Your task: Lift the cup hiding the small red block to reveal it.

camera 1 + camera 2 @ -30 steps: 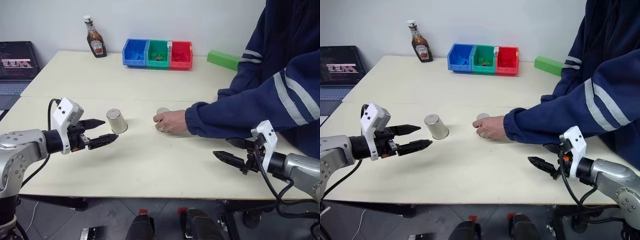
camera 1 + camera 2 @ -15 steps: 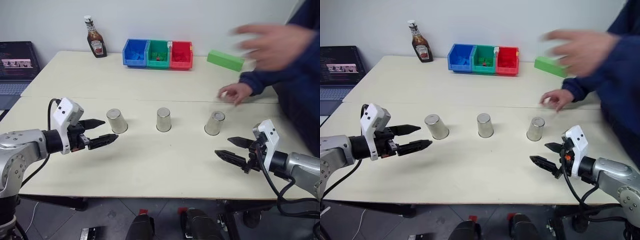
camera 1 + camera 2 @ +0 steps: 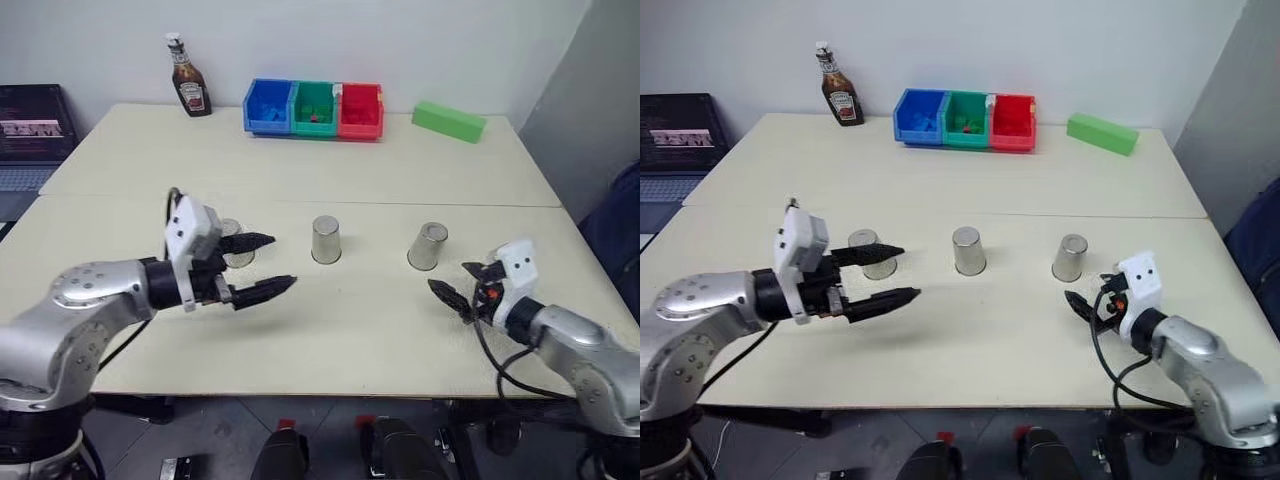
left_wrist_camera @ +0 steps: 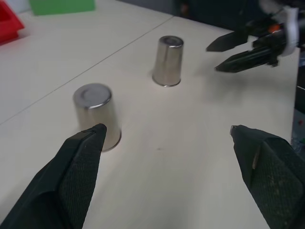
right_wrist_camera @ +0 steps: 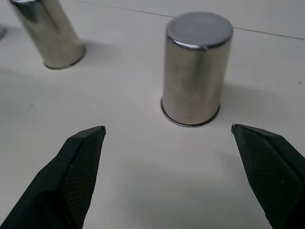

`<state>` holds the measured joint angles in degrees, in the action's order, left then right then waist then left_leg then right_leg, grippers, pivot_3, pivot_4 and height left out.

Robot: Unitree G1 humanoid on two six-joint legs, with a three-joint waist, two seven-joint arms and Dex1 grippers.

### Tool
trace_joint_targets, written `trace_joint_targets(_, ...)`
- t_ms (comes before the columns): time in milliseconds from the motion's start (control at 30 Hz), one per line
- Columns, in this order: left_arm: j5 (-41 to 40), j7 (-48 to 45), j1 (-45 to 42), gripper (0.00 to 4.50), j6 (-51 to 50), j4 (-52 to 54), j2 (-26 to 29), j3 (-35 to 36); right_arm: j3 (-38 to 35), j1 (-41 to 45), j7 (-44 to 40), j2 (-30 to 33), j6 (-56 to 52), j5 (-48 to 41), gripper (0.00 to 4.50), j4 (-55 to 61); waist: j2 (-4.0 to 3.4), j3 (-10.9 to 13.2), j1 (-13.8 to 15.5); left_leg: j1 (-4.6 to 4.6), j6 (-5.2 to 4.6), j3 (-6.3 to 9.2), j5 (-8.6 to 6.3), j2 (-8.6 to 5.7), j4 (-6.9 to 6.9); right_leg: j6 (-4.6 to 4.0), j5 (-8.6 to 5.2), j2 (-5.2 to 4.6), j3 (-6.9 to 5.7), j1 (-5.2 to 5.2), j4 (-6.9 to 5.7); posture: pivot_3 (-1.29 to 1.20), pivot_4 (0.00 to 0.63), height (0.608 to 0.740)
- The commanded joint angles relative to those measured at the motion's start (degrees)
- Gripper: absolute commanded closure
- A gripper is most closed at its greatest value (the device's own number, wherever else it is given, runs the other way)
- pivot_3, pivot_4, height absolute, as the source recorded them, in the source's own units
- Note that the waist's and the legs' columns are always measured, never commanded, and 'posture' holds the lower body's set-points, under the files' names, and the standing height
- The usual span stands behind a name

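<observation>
Approach step, nothing lifted yet: three identical upturned cups stand in a row mid-desk (image 3: 330,160); the small red block is hidden, so which one covers it cannot be told; the right hand (image 5: 167,138), fingers spread wide and empty, faces the right cup (image 5: 196,67); the left hand (image 3: 258,264), also spread and empty, hovers by the left cup (image 3: 872,253), the middle cup (image 3: 325,239) beyond; next comes closing round one and raising it straight; open desk all round, edges well clear.
</observation>
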<state>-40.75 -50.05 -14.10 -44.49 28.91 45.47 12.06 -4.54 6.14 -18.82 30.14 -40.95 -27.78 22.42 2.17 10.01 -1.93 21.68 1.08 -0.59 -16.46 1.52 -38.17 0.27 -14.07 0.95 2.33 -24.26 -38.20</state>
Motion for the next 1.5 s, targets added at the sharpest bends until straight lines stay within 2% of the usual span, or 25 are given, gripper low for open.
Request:
trace_joint_targets(33,-0.2,1.2,0.5,0.06,1.6,2.8,-0.5,-0.5,1.7,4.4,1.4,-3.5,7.5,5.2,0.0,-4.7,-0.01,0.0,-0.1,-0.04,0.01,-0.01,0.0,0.01,0.0,0.0,0.0,0.02,0.01,0.0,-0.04,0.0,0.15,0.74)
trace_joint_targets(200,0.3,1.4,0.6,0.06,2.9,2.7,-1.6,-2.5,4.2,9.1,1.7,-7.1,16.1,12.0,0.0,-16.6,-0.01,0.0,0.1,-0.25,0.01,-0.04,0.01,-0.04,-0.01,-0.04,-0.03,0.03,0.06,0.06,-0.32,0.0,0.15,0.74)
trace_joint_targets(533,1.8,1.2,-1.1,0.06,4.7,0.0,-1.9,-5.2,4.2,18.5,-0.1,-13.0,25.5,15.1,0.0,-33.0,-0.01,0.0,0.1,-0.33,0.01,-0.08,0.01,-0.04,-0.13,-0.06,-0.03,0.03,0.11,0.08,-0.51,0.0,0.15,0.74)
trace_joint_targets(667,2.6,0.7,-1.3,0.0,5.6,-0.9,-1.4,-5.2,3.3,18.8,-0.6,-13.2,28.4,15.7,0.71,-34.6,-0.01,0.0,0.1,-0.32,0.01,-0.08,0.01,-0.05,-0.13,-0.07,-0.03,0.03,0.12,0.08,-0.52,0.0,0.15,0.74)
trace_joint_targets(733,2.9,0.7,-1.5,0.0,5.8,-1.2,-1.5,-5.4,3.1,18.9,-0.6,-13.2,29.0,15.8,1.26,-34.9,-0.02,0.0,0.1,-0.32,0.01,-0.09,0.01,-0.05,-0.13,-0.07,-0.03,0.03,0.12,0.08,-0.52,0.0,0.15,0.74)
trace_joint_targets(800,3.2,0.6,-1.6,0.0,6.1,-1.4,-1.8,-5.6,2.9,19.0,-0.4,-13.4,29.5,15.9,1.69,-34.8,-0.02,0.0,0.1,-0.32,0.01,-0.09,0.01,-0.05,-0.13,-0.07,-0.03,0.02,0.13,0.08,-0.53,0.0,0.15,0.74)
trace_joint_targets(833,3.3,0.6,-1.6,0.0,6.2,-1.4,-1.9,-5.8,2.7,19.2,-0.2,-13.3,29.7,16.1,1.76,-34.3,-0.02,0.0,0.1,-0.32,0.01,-0.09,0.01,-0.05,-0.13,-0.07,-0.03,0.02,0.12,0.08,-0.52,0.0,0.15,0.74)
trace_joint_targets(1033,3.4,0.4,-1.2,0.0,6.3,-1.1,-1.8,-6.1,2.1,17.7,1.7,-12.6,25.1,16.4,1.76,-25.3,-0.05,0.0,0.1,-0.31,0.01,-0.09,0.01,-0.04,-0.13,-0.07,-0.03,0.02,0.13,0.05,-0.55,0.0,0.15,0.74)
trace_joint_targets(1133,3.2,0.3,-0.5,0.0,6.1,-0.8,-1.6,-5.9,0.7,14.9,3.8,-11.1,16.3,15.0,1.76,-11.1,-0.08,0.1,0.1,-0.3,0.01,-0.06,0.01,-0.03,-0.09,-0.07,-0.04,0.02,0.11,0.03,-0.54,0.0,0.15,0.74)
trace_joint_targets(1233,3.2,0.7,0.2,0.0,6.1,-0.4,-2.1,-6.4,-0.6,11.5,5.2,-10.5,10.7,14.0,1.76,-3.7,-0.06,0.0,0.1,-0.23,0.02,-0.03,0.01,-0.04,-0.06,-0.08,-0.05,0.01,0.09,-0.02,-0.52,0.0,0.15,0.74)
trace_joint_targets(1367,2.7,0.7,0.8,0.0,5.8,0.2,-2.4,-7.0,-2.4,7.1,6.2,-10.7,8.7,14.4,1.76,-2.3,-0.04,0.0,0.2,-0.27,0.02,-0.02,0.01,-0.05,-0.07,-0.07,-0.06,0.0,0.07,0.05,-0.48,0.0,0.15,0.74)
trace_joint_targets(1500,2.7,0.3,0.6,0.0,5.8,-0.1,-2.2,-7.1,-3.3,6.7,8.0,-13.0,9.5,14.7,1.76,-5.5,-0.06,0.0,-0.1,-0.29,0.02,-0.09,0.02,-0.05,-0.1,-0.07,-0.05,0.0,0.12,0.04,-0.49,0.0,0.15,0.74)
